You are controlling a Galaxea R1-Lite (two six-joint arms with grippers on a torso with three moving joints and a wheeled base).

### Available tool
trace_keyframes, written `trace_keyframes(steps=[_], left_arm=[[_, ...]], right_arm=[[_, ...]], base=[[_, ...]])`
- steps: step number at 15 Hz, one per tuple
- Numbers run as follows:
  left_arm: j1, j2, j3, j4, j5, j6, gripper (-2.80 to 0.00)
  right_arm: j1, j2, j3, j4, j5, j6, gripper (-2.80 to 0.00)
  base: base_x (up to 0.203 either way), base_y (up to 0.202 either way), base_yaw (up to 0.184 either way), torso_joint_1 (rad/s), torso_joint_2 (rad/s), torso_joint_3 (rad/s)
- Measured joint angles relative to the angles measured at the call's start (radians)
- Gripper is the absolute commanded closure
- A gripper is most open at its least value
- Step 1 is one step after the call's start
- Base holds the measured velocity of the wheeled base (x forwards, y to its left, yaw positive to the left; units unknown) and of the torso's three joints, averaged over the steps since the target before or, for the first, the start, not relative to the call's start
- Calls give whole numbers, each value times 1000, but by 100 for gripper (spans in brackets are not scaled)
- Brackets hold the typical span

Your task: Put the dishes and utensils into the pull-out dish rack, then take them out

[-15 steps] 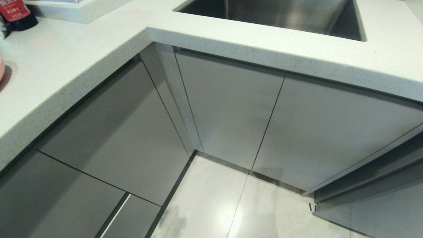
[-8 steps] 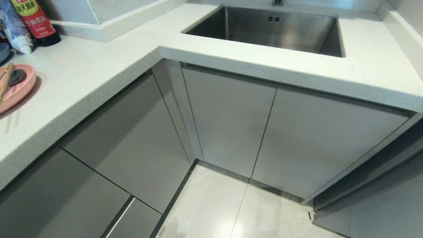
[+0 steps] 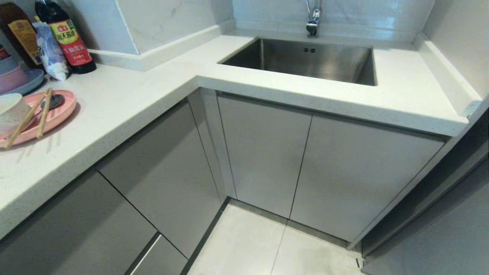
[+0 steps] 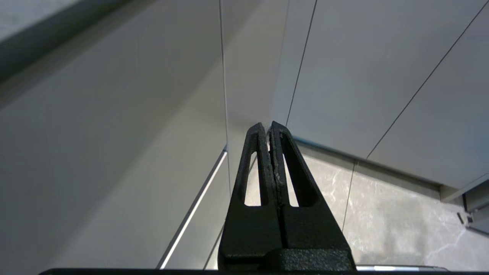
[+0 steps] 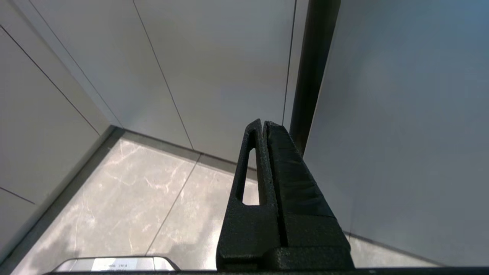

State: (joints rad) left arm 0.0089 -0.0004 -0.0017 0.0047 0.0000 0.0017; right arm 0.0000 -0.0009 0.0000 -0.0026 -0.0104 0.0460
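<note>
The left gripper (image 4: 269,128) is clenched on nothing, its fingers pressed tip to tip, hanging low before the grey cabinet fronts (image 4: 114,133) with the floor (image 4: 401,214) beyond. The right gripper (image 5: 263,126) is likewise closed and empty, pointing at the floor beside a dark vertical gap (image 5: 313,68) between two panels. Neither arm appears in the head view.

The task's things sit far off on the counter (image 3: 126,99), at the robot's left: the pink plate (image 3: 57,114) carries the white bowl (image 3: 11,110), the chopsticks (image 3: 28,118) lying beside the bowl, and the spoon (image 3: 53,101) resting on the plate. No rack is visible; every front looks shut, so it probably has to be pulled out first.

Risks, as a judgement: the fronts are flat and handleless, so closed fingers could slip off an edge. The chopsticks lie loose on the plate and could roll off if the plate is lifted first. The plate sits near the counter edge, where a nudge could push it over.

Only the head view shows the dishes, the sink (image 3: 305,61), tap (image 3: 313,17) and bottles (image 3: 68,38). Only the wrist views show the grippers and how close they hang to the panels.
</note>
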Motion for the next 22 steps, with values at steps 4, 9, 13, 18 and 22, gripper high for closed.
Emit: trace_keyframes(steps=[4,9,13,18,22], left_arm=[[0,0,0,1,0,0,0],[0,0,0,1,0,0,0],[0,0,0,1,0,0,0],[0,0,0,1,0,0,0],[0,0,0,1,0,3,0]], right_arm=[[0,0,0,0,1,0,0],[0,0,0,0,0,0,0],[0,0,0,0,0,0,0],[0,0,0,0,0,0,0],[0,0,0,0,0,0,0]], base=[[0,0,0,5,0,202],[0,0,0,2,-1,202],[0,0,0,1,2,201],[0,0,0,2,1,203],[0,0,0,3,3,93]])
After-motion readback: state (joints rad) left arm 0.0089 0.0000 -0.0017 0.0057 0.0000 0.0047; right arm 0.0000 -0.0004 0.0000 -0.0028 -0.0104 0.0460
